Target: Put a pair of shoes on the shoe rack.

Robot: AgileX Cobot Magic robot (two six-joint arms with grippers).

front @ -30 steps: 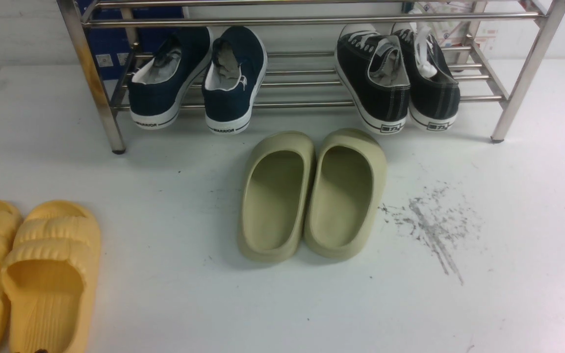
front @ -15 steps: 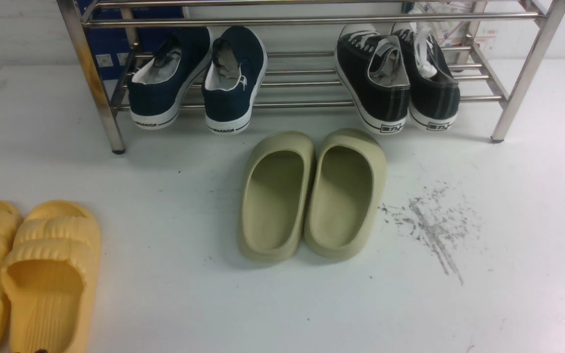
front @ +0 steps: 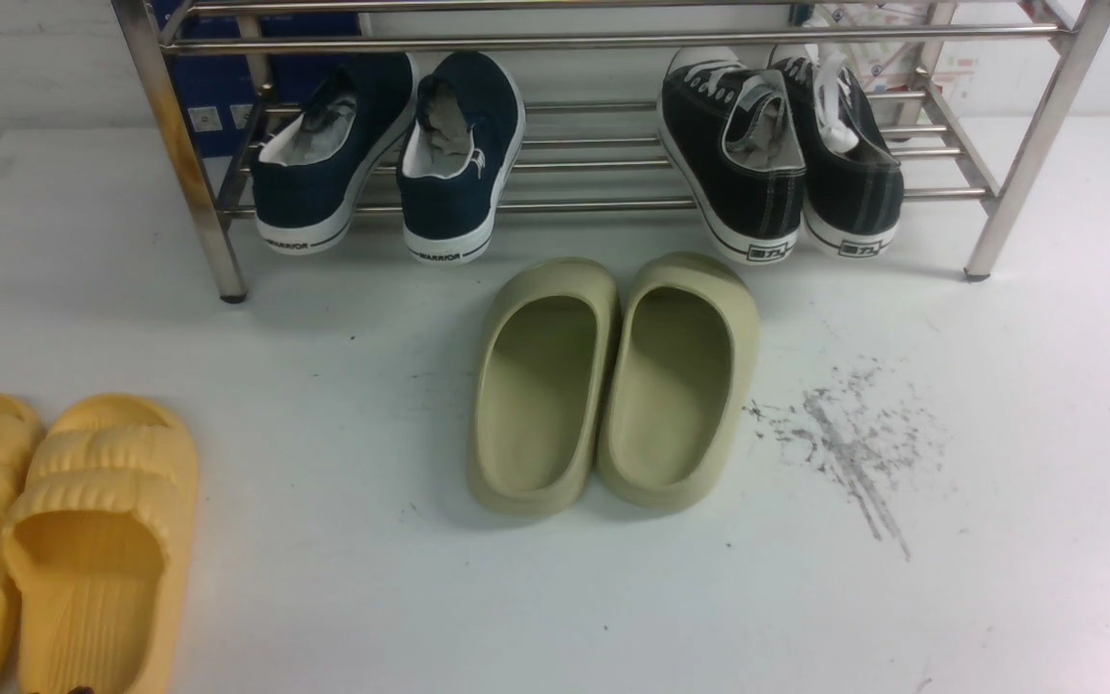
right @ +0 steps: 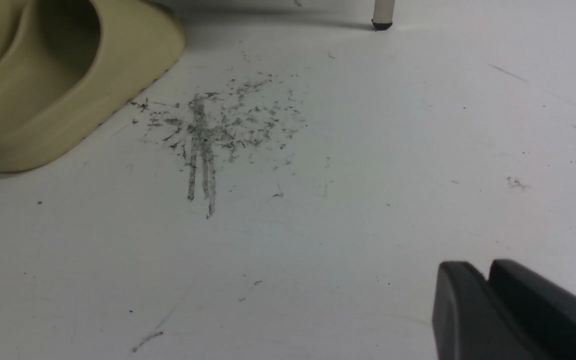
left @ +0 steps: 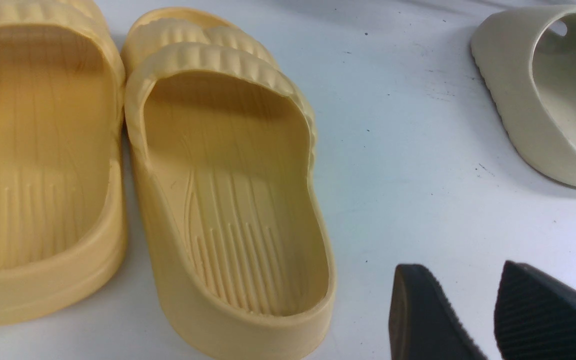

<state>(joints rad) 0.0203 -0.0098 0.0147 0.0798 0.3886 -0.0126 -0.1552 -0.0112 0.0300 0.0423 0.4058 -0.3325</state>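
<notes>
On the lower bars of the shoe rack point(front: 613, 204), at its right end, the pair of shoes point(front: 779, 154) sits side by side, toes pointing in, heels hanging just past the front bar; at the rack's left end the navy slip-ons point(front: 391, 159) marked WARRIOR sit the same way. Right in front of the rack's middle, the 2 olive-green slides point(front: 613, 381) lie touching each other on the white table point(front: 998, 578), and well off toward the rack's left side the 2 yellow slides point(front: 64, 540) run out past the picture's edge. No arm shows in the front view at all; only the wrist views give us the grippers. Left wrist view: the left gripper point(left: 490, 312) hovers just beside the yellow slides, fingers point(left: 423, 315) clearly spread, holding nothing, with an olive slide at the far corner. Right wrist view: the right gripper point(right: 487, 300) shows its 2 fingertips almost together, only a thin slit between them, empty, above bare table near a grey scuff mark point(right: 208, 135); the rack's right front foot point(right: 383, 15) stands beyond, and an olive slide's edge touches the scuff's fringe. Open table stretches wide from the rack's right leg forward.
</notes>
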